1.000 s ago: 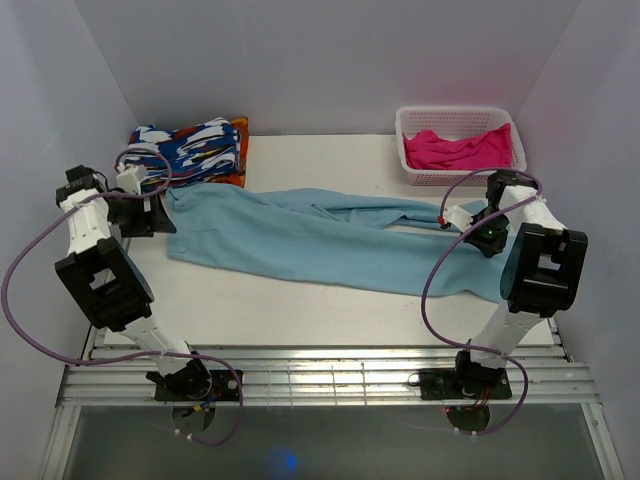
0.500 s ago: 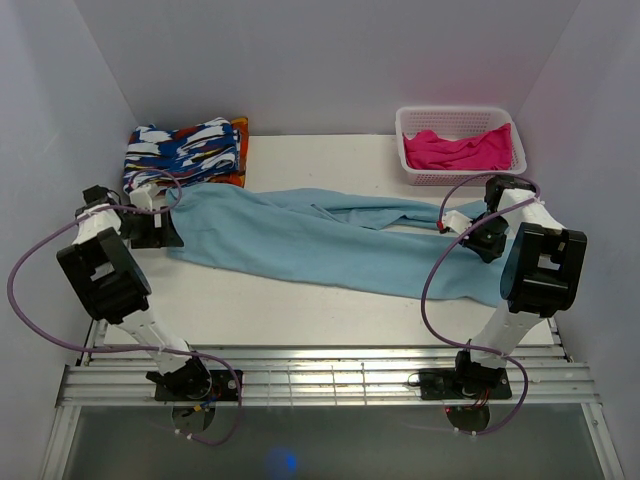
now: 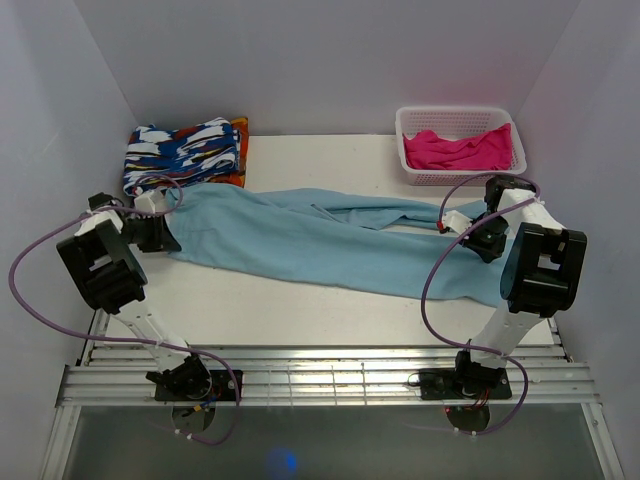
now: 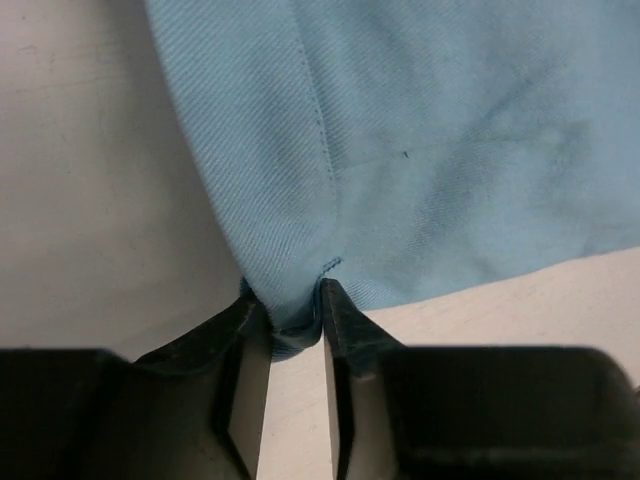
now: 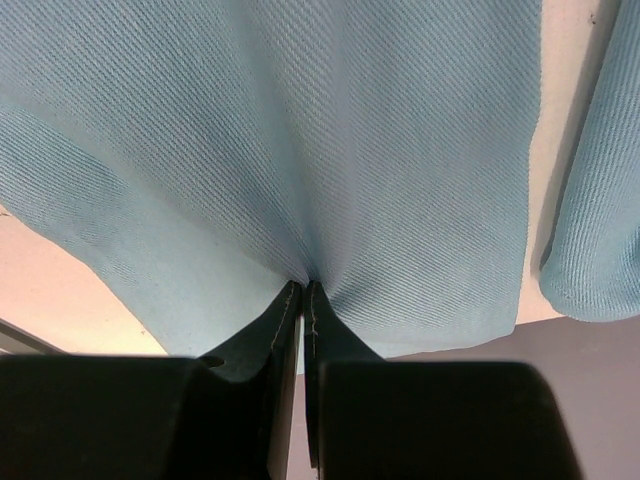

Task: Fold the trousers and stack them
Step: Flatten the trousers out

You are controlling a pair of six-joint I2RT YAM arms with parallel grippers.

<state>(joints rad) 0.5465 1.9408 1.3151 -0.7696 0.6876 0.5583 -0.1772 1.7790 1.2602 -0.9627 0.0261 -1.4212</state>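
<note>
Watching remotely, I see the light-blue trousers [image 3: 320,240] spread flat across the middle of the table [image 3: 300,310], their wide end toward the table's left side and their legs reaching its right side. My left gripper [image 4: 293,300] pinches the wide end's stitched edge, with cloth bunched between its fingertips. My right gripper [image 5: 302,290] is clamped tight on a leg end. A folded patterned cloth [image 3: 185,150] sits at the table's far left corner, and a white basket [image 3: 415,165] holding a pink garment [image 3: 460,150] sits at its far right.
</note>
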